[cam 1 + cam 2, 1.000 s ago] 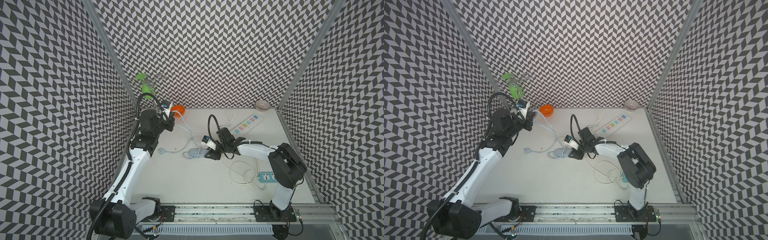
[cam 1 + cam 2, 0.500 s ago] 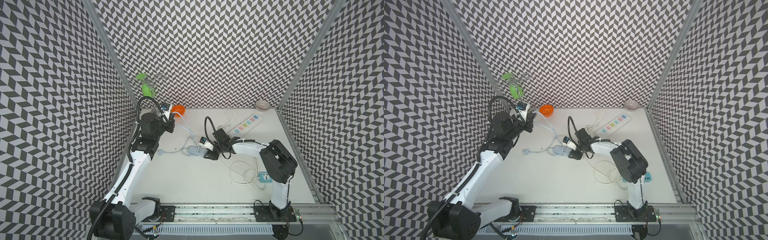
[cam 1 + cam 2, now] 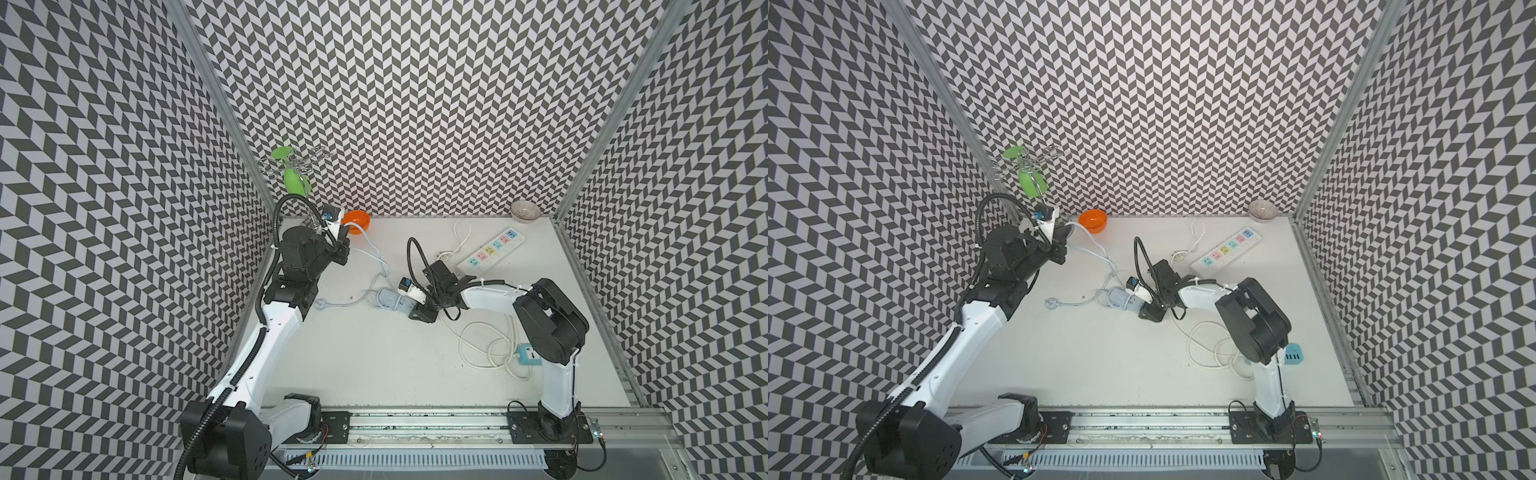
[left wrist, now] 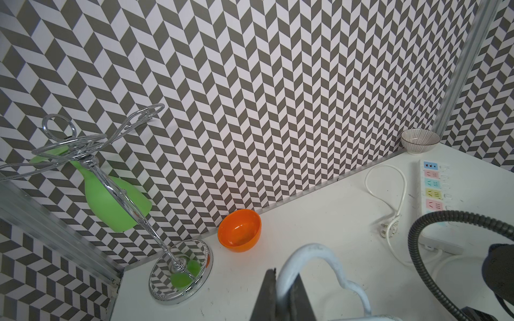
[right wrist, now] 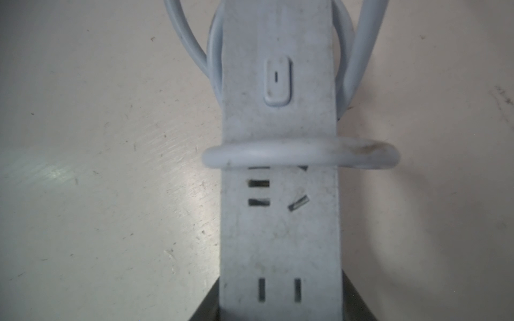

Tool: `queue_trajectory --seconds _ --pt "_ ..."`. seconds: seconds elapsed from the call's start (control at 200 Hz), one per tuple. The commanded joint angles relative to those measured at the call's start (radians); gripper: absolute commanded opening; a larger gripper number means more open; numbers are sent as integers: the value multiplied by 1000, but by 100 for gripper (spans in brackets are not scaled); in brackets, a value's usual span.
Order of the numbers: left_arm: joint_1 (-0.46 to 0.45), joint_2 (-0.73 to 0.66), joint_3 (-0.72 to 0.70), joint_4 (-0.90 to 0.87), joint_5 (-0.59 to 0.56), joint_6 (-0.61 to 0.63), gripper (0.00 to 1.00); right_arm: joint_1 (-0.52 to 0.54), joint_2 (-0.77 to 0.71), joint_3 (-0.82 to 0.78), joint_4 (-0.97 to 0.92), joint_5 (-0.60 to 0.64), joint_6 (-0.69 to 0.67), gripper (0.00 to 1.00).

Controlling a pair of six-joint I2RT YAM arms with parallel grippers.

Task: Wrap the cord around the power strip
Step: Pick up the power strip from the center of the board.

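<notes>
Pale blue-grey plastic, a bit scuffed: the power strip (image 3: 390, 301) sits just left of centre in both top views, low at the table (image 3: 374, 365). One end is pinched flat by the right end effector (image 3: 419, 311). One turn of the cord (image 5: 300, 156) already crosses it. My guess: strip light and rigid, cord thick, springy, wanting to uncoil, so hold the strip's end and the cord's slack. The left end effector (image 4: 281, 283) is clamped on the cord, upper left, by the orange bowl (image 3: 357, 221).

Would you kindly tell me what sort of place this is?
Probably a robot test cell: chevron-patterned walls enclose a white table, with a left arm and right arm bolted to a front rail.
</notes>
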Motion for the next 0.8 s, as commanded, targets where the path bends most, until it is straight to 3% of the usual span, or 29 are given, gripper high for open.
queue_trajectory --seconds 0.0,0.28,0.496,0.796 --pt "9 -37 71 167 -38 -10 0 -30 -15 -72 -206 114 51 0" --pt "9 -96 251 58 -37 8 0 -49 -223 -20 -237 106 95 0" --pt "-21 -126 320 -37 -71 143 0 -54 -403 -82 -205 53 120 0" --pt "-90 -208 319 -80 204 227 0 -54 -413 46 -291 136 164 0"
